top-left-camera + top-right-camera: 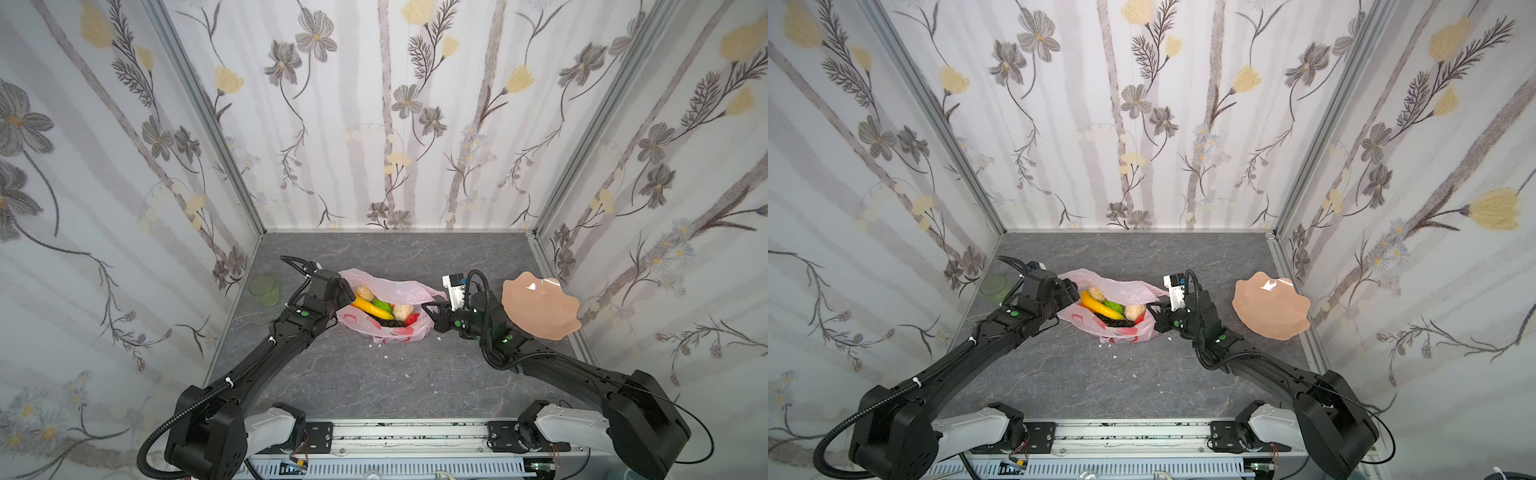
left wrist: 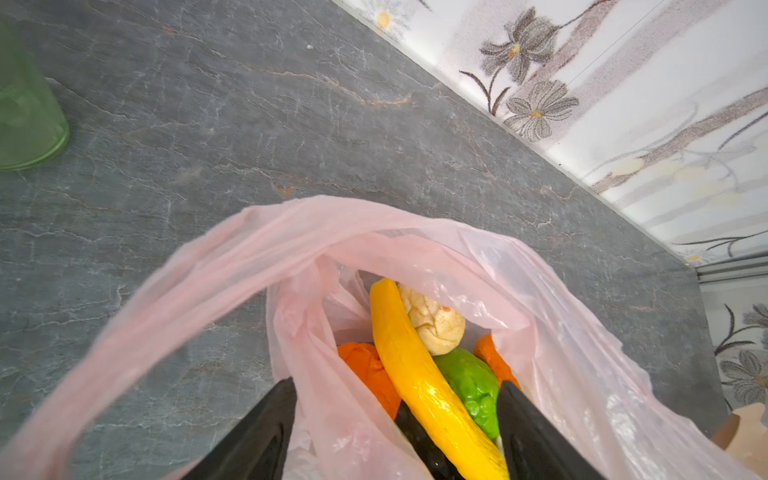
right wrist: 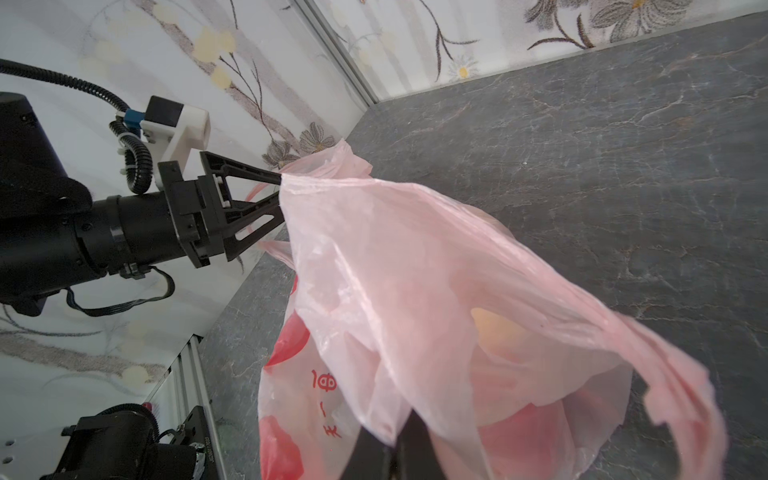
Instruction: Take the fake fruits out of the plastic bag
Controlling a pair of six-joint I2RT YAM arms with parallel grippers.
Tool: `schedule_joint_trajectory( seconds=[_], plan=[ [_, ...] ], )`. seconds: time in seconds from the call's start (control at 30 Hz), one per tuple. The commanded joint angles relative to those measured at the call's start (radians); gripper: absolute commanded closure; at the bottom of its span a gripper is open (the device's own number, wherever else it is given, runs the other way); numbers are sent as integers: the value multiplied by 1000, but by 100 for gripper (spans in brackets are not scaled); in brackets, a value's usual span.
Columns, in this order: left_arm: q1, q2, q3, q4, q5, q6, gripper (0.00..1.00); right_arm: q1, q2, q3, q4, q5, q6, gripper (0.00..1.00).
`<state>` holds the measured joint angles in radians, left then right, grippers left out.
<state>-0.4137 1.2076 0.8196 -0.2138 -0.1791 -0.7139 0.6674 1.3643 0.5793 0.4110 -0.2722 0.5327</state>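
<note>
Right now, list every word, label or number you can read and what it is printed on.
Red characters down the plastic bag, right wrist view: creased and blurred, not readable.
Red marks on the bag in both top views: too small to read.
Tiny white print on black arm hardware: too small to read.
No other text visible.

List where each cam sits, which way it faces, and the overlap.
Both top views: high behind the robot, facing down toward the back wall; left arm, right arm, bag, cup, plate show.
Left wrist: on the left arm, looking along the open left gripper into the bag at the banana; its jaws show.
Right wrist: on the right arm, looking over the right gripper, shut on the bag, toward the left gripper.
Shared: both wrist views see bag and left gripper.
</note>
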Motion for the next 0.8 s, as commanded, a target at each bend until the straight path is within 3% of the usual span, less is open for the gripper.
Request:
schedule_joint_trajectory(
  seconds=[0.0, 0.2, 0.4, 0.53, 0.63, 0.77],
  plan=[
    [-12, 21, 8, 13, -22, -40, 22, 21, -5, 10, 22, 43, -25, 100],
    [-10, 47, -59, 18, -55, -83, 15, 36, -33, -17, 46, 52, -33, 100],
    [8, 232, -26, 50, -6, -17, 16, 71, -23, -8, 47, 20, -89, 100],
    [10, 305, -8, 66, 23, -12, 35, 74, -19, 4, 15, 68, -84, 100],
    [10, 279, -35, 91, 20, -10, 60, 44, -10, 4, 3, 104, -37, 100],
    [15, 202, -92, 119, 21, 9, 86, -83, 35, -11, 76, -14, 71, 100]
  ],
)
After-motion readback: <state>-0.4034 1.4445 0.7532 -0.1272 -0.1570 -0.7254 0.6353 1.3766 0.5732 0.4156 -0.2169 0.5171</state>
